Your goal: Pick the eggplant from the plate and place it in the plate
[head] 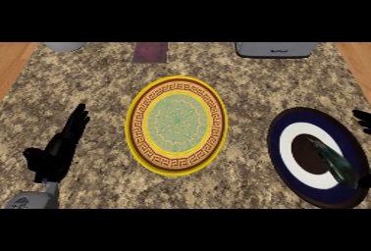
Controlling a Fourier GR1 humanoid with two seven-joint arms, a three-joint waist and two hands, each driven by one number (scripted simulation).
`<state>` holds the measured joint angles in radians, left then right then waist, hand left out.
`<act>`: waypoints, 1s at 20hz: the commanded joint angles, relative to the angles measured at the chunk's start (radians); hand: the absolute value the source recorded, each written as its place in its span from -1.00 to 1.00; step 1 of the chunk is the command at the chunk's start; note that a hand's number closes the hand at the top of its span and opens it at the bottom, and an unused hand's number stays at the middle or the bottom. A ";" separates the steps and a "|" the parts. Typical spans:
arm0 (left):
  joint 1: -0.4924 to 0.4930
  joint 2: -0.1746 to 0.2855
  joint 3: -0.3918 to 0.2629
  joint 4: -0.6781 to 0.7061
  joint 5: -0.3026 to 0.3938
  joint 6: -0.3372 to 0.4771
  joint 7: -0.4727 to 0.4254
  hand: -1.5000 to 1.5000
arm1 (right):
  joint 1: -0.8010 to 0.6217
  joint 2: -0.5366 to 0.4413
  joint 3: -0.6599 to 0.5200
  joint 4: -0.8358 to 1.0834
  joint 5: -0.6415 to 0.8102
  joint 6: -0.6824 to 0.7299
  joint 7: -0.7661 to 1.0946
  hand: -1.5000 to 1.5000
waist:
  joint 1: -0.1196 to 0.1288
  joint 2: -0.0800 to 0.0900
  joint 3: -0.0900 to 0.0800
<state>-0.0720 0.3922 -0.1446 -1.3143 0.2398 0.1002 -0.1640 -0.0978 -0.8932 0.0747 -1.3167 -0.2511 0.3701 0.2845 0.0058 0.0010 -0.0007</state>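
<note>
A dark, long eggplant [334, 163] lies tilted on the navy and white plate [281, 147] at the right of the counter. At the counter's middle sits a yellow-rimmed plate [176, 123] with a brown key-pattern ring and a green centre, nothing on it. My left hand [62, 144] rests open on the left, fingers straight and pointing away, well apart from both plates. Only a small black part of my right hand [361, 117] shows at the right edge, just beyond the navy plate's far rim.
The speckled stone counter [94, 78] has wooden strips at both sides. Along its back edge stand a grey appliance [276, 49], a dark red object [150, 52] and a pale rounded object [64, 46].
</note>
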 commanded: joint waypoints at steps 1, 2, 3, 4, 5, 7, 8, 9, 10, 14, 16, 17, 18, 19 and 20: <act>0.079 0.003 -0.002 -0.070 -0.015 -0.008 0.003 0.00 | -0.057 -0.014 0.008 0.052 -0.002 0.114 0.085 -1.00 | 0.007 -0.001 0.001; -0.012 -0.033 0.005 0.021 -0.034 0.006 -0.010 0.00 | -0.109 -0.030 -0.015 0.153 0.007 0.168 0.055 -1.00 | 0.003 0.002 0.001; -0.005 -0.025 0.007 0.002 -0.025 -0.019 -0.001 0.00 | -0.095 0.044 0.045 0.058 0.046 0.086 0.149 -1.00 | 0.001 0.000 0.000; 0.024 -0.017 0.024 0.012 -0.029 -0.028 -0.043 0.00 | -0.064 -0.002 0.023 0.086 0.060 0.151 0.089 -1.00 | -0.001 0.000 0.000; 0.001 0.004 0.050 0.008 -0.014 -0.051 -0.004 0.00 | -0.053 0.036 0.034 0.019 0.081 0.110 0.139 -1.00 | -0.005 -0.001 0.000; 0.004 -0.012 0.047 -0.013 -0.033 -0.033 0.014 0.00 | -0.070 0.034 0.023 0.144 0.131 0.167 0.066 -1.00 | -0.001 0.000 0.001; 0.031 -0.004 0.044 -0.100 -0.036 -0.023 0.057 0.00 | -0.115 0.056 0.029 0.161 0.156 0.162 0.089 -1.00 | 0.004 -0.001 0.001; -0.026 -0.028 0.061 0.050 -0.041 -0.058 -0.007 0.00 | -0.149 0.066 0.026 0.155 0.151 0.192 0.126 -1.00 | -0.001 0.001 0.001; 0.006 -0.042 0.036 0.000 -0.047 -0.036 0.009 0.00 | -0.159 0.033 0.043 0.201 0.185 0.225 0.092 -1.00 | 0.004 0.001 0.001; -0.018 -0.047 0.089 0.104 -0.060 -0.080 -0.074 0.00 | -0.179 0.119 0.055 0.237 0.259 0.227 0.091 -1.00 | -0.002 0.001 0.000; 0.002 -0.049 0.078 0.022 -0.080 -0.060 -0.009 0.00 | -0.149 0.143 0.061 0.317 0.352 0.203 -0.035 -1.00 | 0.000 0.001 0.001; 0.057 -0.039 0.084 -0.101 -0.064 -0.057 0.085 0.00 | -0.114 0.118 0.014 0.223 0.292 0.256 0.051 -1.00 | -0.003 -0.002 0.001; -0.036 -0.073 0.072 0.006 -0.102 -0.044 0.042 0.00 | -0.147 0.173 0.050 0.283 0.354 0.212 0.011 -1.00 | -0.003 0.000 0.001; 0.062 -0.048 0.079 -0.125 -0.075 -0.066 0.084 0.00 | -0.220 0.175 0.033 0.356 0.375 0.233 0.015 -1.00 | 0.005 0.000 0.001; 0.089 -0.030 0.105 -0.123 -0.063 -0.093 0.054 0.00 | -0.171 0.192 0.036 0.359 0.405 0.197 -0.035 -1.00 | 0.003 -0.001 0.001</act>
<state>-0.0363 0.3481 -0.0662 -1.3721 0.1709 0.0393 -0.1241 -0.2563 -0.7506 0.1126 -1.0327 0.0718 0.5850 0.3070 0.0066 0.0006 0.0002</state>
